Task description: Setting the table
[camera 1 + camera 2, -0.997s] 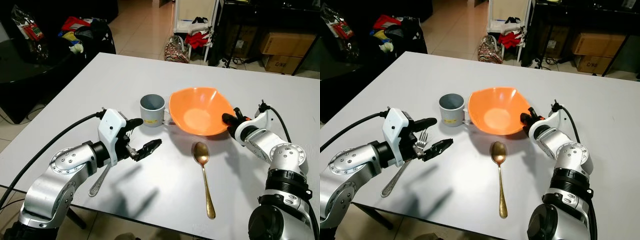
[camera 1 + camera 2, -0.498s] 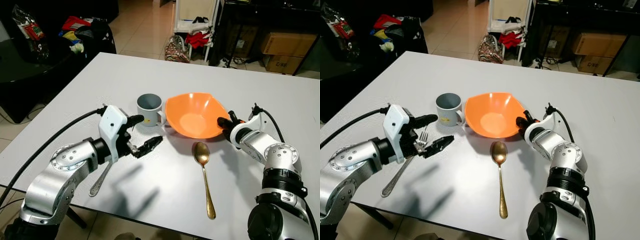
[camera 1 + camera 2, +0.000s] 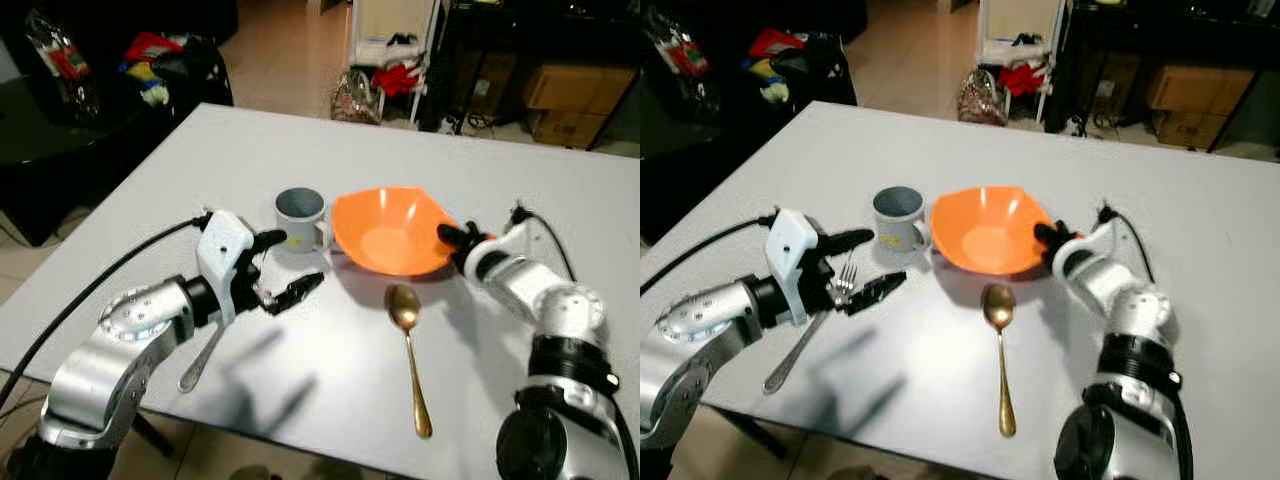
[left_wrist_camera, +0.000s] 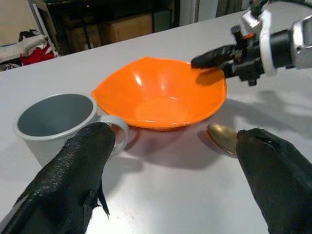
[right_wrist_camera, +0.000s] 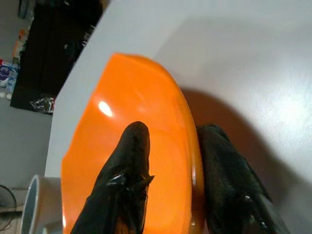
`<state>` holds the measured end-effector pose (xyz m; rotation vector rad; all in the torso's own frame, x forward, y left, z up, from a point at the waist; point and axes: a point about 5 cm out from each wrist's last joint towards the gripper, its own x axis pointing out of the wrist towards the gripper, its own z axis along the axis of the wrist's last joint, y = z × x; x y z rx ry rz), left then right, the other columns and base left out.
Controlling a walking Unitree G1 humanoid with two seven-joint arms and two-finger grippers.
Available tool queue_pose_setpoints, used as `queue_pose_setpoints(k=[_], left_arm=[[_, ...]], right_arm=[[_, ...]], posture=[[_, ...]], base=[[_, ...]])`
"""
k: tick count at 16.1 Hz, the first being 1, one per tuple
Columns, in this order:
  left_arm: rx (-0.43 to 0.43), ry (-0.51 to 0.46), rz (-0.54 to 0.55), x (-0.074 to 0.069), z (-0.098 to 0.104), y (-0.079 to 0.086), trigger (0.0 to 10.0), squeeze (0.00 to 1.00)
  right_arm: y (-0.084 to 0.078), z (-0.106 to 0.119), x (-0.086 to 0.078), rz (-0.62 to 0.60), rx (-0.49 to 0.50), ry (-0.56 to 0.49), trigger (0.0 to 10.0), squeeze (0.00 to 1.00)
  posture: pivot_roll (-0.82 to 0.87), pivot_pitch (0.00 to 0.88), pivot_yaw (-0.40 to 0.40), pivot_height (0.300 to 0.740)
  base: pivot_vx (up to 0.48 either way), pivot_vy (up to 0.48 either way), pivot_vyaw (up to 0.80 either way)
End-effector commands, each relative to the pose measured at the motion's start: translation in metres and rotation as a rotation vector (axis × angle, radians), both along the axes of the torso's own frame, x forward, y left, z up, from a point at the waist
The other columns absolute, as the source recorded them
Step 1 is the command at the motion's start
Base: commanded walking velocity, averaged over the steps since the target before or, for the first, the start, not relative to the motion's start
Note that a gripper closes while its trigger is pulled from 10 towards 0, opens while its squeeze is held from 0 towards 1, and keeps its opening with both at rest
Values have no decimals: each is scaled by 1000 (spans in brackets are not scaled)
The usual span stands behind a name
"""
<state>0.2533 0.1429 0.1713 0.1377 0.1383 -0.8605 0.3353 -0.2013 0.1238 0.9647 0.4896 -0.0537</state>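
Note:
An orange bowl (image 3: 388, 230) is mid-table, its rim between the parted fingers of my right gripper on the right side. The right wrist view shows one finger (image 5: 127, 165) inside the bowl (image 5: 122, 126) and the other outside it. A grey mug (image 3: 300, 214) stands just left of the bowl, handle toward it. A gold spoon (image 3: 408, 335) lies in front of the bowl, pointing at the near edge. My left gripper (image 3: 288, 264) hovers open in front of the mug, above the tines of a silver fork (image 3: 800, 345). I cannot tell whether the bowl rests on the table.
The white table (image 3: 300, 150) has bare room behind the dishes and on the right. Its near edge is close under my arms. A dark couch with clutter (image 3: 150, 60) stands far left, and boxes (image 3: 570, 90) and a bag (image 3: 355, 95) lie beyond the far edge.
My right gripper has barely moved the bowl. The left gripper has barely moved. The picture is now slightly blurred.

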Motion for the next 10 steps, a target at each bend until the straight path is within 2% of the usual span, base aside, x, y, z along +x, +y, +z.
queue_pose_setpoints(k=[1, 3, 5, 6, 8, 9, 10], left_arm=[[8, -3, 3, -3, 0, 1, 10000, 0], [2, 1, 11, -6, -1, 3, 10000, 0], [-8, 9, 10, -11, -1, 4, 10000, 0], [-8, 10, 11, -11, -1, 5, 10000, 0], [-11, 3, 32, -12, 0, 8, 10000, 0], [-16, -9, 84, -11, 2, 14, 10000, 0], [-8, -20, 146, -9, 4, 20, 10000, 0]], right_arm=[[-4, 8, -11, 17, -57, -29, 10000, 1000], [-6, 12, -24, 30, -95, -54, 10000, 1000], [-12, 29, -46, 36, -128, -126, 10000, 1000], [-14, 34, -51, 35, -149, -141, 10000, 1000], [-15, 41, -62, 91, -328, -163, 10000, 1000], [-10, 51, -66, 139, -507, -231, 10000, 1000], [2, 63, -70, 176, -608, -335, 10000, 1000]], posture=[[87, 0, 1, 740], [80, 0, 4, 740], [75, 0, 10, 740], [72, 0, 16, 740], [64, 0, 23, 740], [51, 0, 39, 740], [50, 0, 45, 740]], base=[[0, 0, 0], [0, 0, 0], [0, 0, 0], [0, 0, 0], [0, 0, 0], [0, 0, 0], [0, 0, 0]])
